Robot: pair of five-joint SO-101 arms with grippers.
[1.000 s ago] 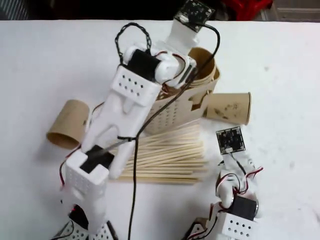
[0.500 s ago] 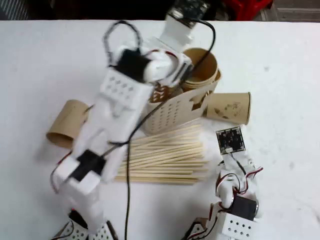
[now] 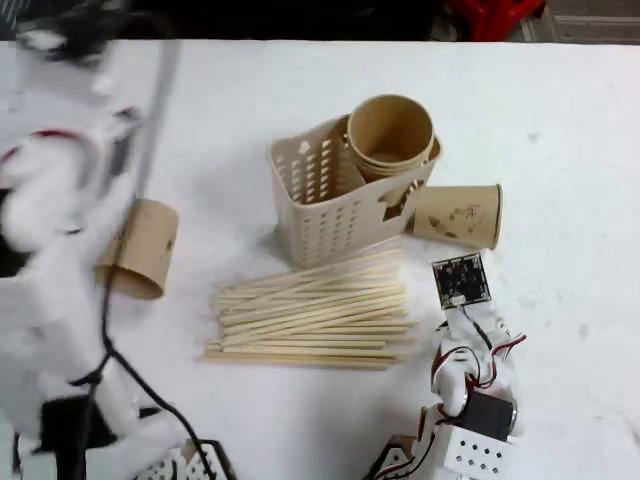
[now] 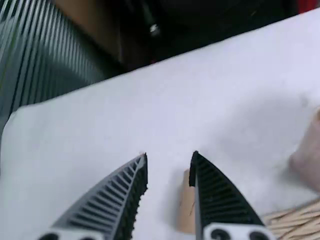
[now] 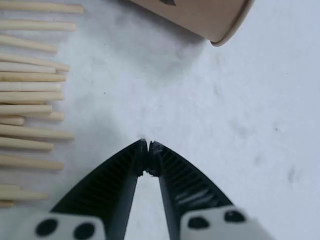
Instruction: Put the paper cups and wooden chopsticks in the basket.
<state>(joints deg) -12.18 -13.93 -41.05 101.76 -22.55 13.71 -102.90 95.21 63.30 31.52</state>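
A cream perforated basket [image 3: 325, 205] stands mid-table with stacked paper cups [image 3: 390, 132] inside it. One paper cup [image 3: 458, 215] lies on its side right of the basket, and another [image 3: 140, 248] lies to the left. Wooden chopsticks [image 3: 315, 312] lie in a pile in front of the basket. My left arm [image 3: 50, 240] is a blur at the table's left; its gripper [image 4: 169, 157] is open and empty above the left cup [image 4: 186, 212]. My right gripper [image 5: 148, 145] is shut and empty, just off the table between the chopstick tips [image 5: 35, 97] and the right cup [image 5: 200, 15].
The right arm's body [image 3: 470, 410] sits at the front right with its camera board [image 3: 460, 280] by the chopstick ends. A black cable [image 3: 110, 340] hangs off the left arm. Dark clutter lies beyond the table's far edge.
My left arm has swung away from the basket to the table's left side, uncovering the basket and the cups in it. The right arm has not moved.
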